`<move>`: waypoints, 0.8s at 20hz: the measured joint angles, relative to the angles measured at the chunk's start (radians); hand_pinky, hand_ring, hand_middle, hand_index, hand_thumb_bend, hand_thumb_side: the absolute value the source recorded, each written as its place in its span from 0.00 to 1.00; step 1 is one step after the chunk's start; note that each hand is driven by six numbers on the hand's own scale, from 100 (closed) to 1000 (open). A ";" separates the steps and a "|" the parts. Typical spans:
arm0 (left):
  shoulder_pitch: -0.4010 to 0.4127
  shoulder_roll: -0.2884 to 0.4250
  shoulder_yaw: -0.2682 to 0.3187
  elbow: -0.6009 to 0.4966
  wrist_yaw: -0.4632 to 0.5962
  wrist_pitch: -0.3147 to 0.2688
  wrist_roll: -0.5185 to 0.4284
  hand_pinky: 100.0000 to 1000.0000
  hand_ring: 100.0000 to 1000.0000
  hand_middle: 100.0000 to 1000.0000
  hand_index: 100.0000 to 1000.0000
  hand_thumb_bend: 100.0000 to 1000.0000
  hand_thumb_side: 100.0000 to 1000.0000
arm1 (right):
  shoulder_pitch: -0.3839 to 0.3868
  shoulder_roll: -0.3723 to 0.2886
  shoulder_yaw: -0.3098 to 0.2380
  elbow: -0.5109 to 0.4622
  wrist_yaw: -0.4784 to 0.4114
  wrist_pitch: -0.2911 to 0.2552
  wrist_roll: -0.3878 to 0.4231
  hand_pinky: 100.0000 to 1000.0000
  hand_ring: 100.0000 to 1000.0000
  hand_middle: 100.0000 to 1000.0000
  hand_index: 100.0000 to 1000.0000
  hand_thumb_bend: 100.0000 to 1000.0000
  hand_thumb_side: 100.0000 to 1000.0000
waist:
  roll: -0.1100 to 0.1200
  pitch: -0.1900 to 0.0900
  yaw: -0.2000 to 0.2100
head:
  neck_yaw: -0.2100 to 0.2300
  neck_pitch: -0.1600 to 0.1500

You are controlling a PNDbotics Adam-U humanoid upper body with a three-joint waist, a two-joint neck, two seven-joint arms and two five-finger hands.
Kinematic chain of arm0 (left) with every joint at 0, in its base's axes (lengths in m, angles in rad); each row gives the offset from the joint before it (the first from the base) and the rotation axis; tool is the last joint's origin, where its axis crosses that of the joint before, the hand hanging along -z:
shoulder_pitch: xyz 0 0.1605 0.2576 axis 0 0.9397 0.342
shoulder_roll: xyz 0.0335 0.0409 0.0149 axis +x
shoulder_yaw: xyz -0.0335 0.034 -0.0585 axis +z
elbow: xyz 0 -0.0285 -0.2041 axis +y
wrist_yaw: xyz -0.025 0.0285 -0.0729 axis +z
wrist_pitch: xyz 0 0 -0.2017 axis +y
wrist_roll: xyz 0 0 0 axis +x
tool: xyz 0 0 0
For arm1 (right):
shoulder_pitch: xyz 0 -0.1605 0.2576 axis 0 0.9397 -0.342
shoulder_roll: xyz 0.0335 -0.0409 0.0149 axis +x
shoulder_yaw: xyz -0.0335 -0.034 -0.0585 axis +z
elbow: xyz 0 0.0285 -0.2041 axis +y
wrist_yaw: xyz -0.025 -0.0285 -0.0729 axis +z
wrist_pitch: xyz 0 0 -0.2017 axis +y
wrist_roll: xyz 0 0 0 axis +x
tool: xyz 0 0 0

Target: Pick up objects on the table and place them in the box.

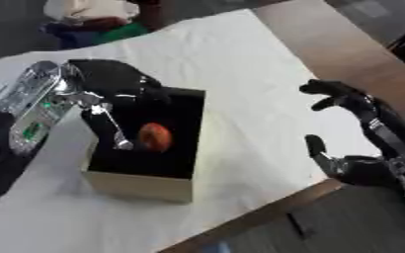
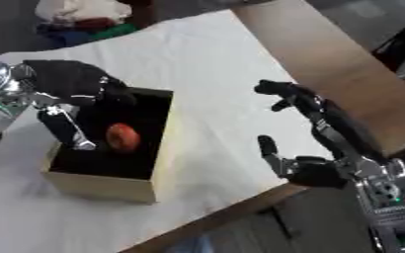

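Red apple, one, in one box

robot test room, white-clothed wooden table, dark floor, cloth pile behind

White cloth covers table; colourful heap beyond

the table looks like smooth brown wood under a matt white cloth. the box seems pale cardboard, dark inside. the left hand shows glossy black plastic and silver metal.
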 measured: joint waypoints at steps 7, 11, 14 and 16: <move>0.062 0.082 0.115 -0.207 0.061 0.095 0.113 0.80 0.78 0.77 0.90 0.59 0.51 | 0.005 0.000 -0.003 0.000 0.000 0.003 -0.003 0.68 0.89 0.85 1.00 0.00 0.21 | -0.009 -0.001 0.023 | -0.006 0.007; 0.167 0.122 0.213 -0.316 0.133 0.173 0.192 0.79 0.76 0.74 0.88 0.56 0.53 | 0.008 0.000 -0.007 0.000 0.001 0.008 -0.009 0.68 0.89 0.85 1.00 0.00 0.21 | -0.013 0.001 0.048 | -0.008 0.008; 0.269 0.124 0.294 -0.375 0.172 0.237 0.279 0.79 0.76 0.74 0.87 0.55 0.53 | 0.008 0.000 -0.013 0.000 0.002 0.012 -0.013 0.68 0.89 0.85 1.00 0.00 0.21 | -0.018 0.006 0.062 | -0.011 0.009; 0.328 0.115 0.337 -0.399 0.186 0.271 0.338 0.79 0.76 0.73 0.87 0.53 0.54 | 0.008 0.000 -0.013 0.000 0.003 0.014 -0.015 0.68 0.89 0.85 1.00 0.00 0.21 | -0.021 0.008 0.069 | -0.013 0.012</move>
